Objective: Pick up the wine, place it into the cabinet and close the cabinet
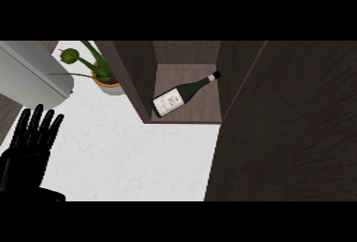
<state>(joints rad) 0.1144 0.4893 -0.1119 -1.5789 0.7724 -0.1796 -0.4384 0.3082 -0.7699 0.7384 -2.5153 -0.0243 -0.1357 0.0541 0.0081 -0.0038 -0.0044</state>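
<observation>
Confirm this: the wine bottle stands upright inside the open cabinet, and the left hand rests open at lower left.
Not upright: the head view shows the wine bottle lying on its side inside the open cabinet. The left hand does rest open at lower left.

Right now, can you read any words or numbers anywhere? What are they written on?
White label on the wine bottle in the cabinet: dark marks, too small and blurred to read.
Nothing else in view carries words, numbers or signs.
</observation>
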